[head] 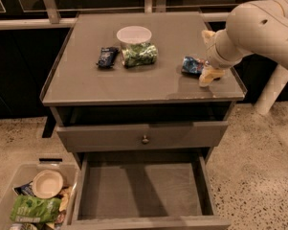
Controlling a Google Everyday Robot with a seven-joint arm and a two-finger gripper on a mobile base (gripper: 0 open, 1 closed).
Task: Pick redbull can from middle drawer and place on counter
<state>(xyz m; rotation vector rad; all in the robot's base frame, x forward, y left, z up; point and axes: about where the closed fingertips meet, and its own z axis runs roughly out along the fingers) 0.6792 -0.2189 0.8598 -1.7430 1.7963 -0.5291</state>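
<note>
Claw at counter right edge; speckled floor around.

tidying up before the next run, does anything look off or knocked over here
The can seems to lie on its side near the counter's right edge, beside the pincer, not upright. The drawer below stands pulled out and empty. Nothing looks spilled.

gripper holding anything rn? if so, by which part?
No, the gripper is open and holds nothing. The gripper sits at the right end, as seen, of the redbull can, which lies on the counter.
</note>
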